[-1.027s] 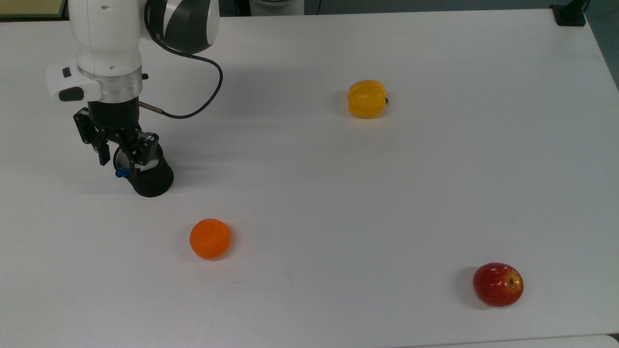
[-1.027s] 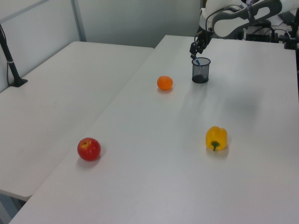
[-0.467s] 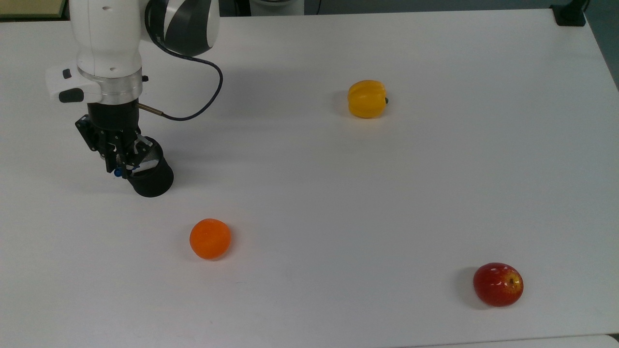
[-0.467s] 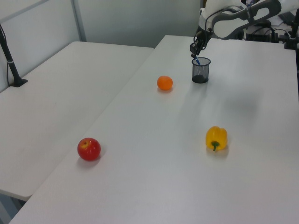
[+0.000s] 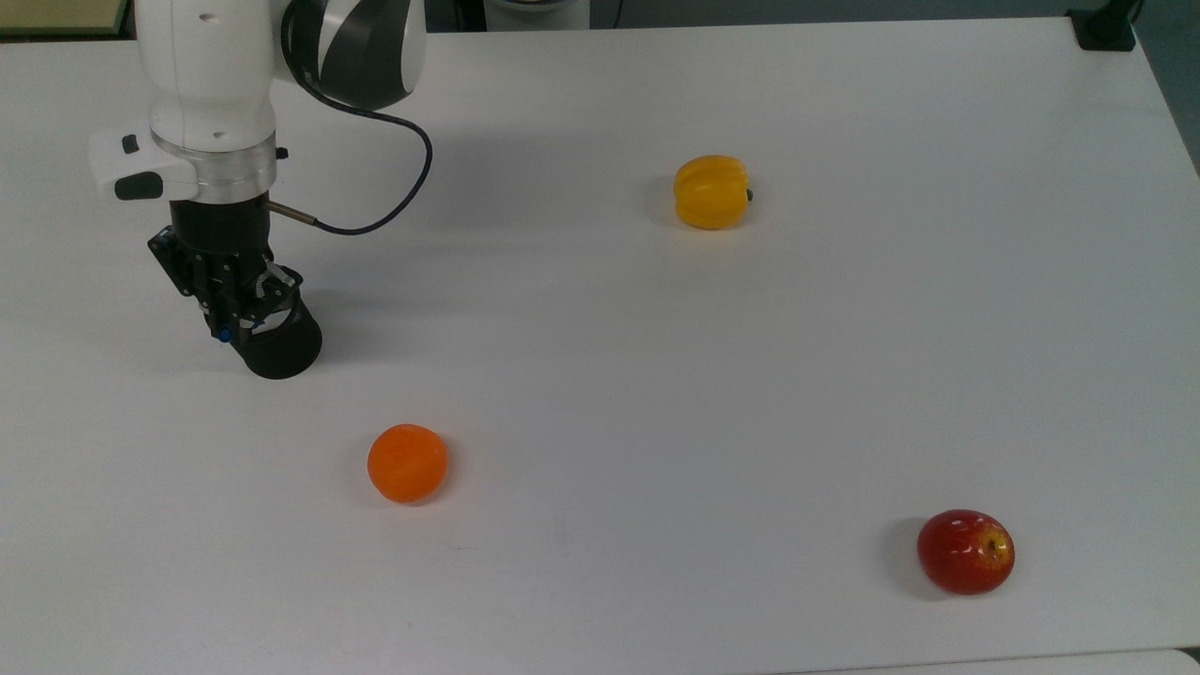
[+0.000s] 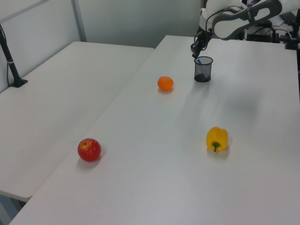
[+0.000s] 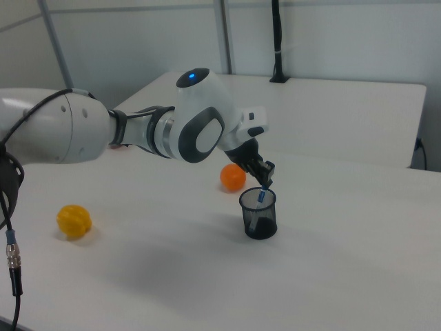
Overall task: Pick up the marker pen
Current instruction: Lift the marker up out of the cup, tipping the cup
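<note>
The claw (image 5: pixel 228 319) hangs over the rim of the black mesh cup (image 5: pixel 279 345), near the top view's left edge of the white bench (image 5: pixel 656 375); in the right view the claw (image 7: pixel 265 185) comes down at a slant from the arm (image 7: pixel 200 134) and meets the cup (image 7: pixel 259 215) at its mouth; in the left view the claw (image 6: pixel 197 51) sits just above the cup (image 6: pixel 203 70) at the far end of the bench (image 6: pixel 154 164).

The fingers are drawn together on the upper end of the marker pen (image 7: pixel 261 197); the blue cap shows between them at the cup's rim in the right view, and a blue tip (image 5: pixel 225 335) shows under the fingers in the top view; in the left view a blue sliver of the marker pen (image 6: pixel 199 60) leans inside the cup's opening. The rest of the pen's barrel stands inside the cup, seen faintly through the mesh.

The cup stands upright on the bench; its base touches the surface.

Other items noted: an orange (image 5: pixel 407 462) lies near the cup, toward the top view's lower edge; a yellow bell pepper (image 5: pixel 712 191) lies on its side toward the top view's upper middle, well apart from the cup; a red apple (image 5: pixel 966 551) sits near the top view's lower right corner of the bench. A dark cable (image 5: pixel 394 178) loops from the arm's wrist above the bench.
</note>
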`<state>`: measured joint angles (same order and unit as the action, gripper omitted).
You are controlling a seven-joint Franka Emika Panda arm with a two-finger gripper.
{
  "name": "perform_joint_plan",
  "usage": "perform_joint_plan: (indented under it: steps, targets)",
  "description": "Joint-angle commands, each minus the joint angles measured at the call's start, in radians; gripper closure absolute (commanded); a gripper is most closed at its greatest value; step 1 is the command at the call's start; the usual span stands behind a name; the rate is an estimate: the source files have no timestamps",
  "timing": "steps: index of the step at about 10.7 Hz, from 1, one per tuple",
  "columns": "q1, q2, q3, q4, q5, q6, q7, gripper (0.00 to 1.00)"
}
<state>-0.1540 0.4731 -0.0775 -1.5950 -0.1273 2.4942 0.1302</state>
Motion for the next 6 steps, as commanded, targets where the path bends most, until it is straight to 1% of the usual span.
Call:
perform_joint_plan:
  steps: [1,5,6]
  targets:
    - [0.007,-0.030,-0.002,0.001,-0.005,0.025,0.025,0.87]
    - [0.007,-0.154,-0.002,0.003,-0.003,0.014,0.020,0.87]
    - [0.008,-0.180,0.005,0.003,-0.005,0.011,0.022,0.87]
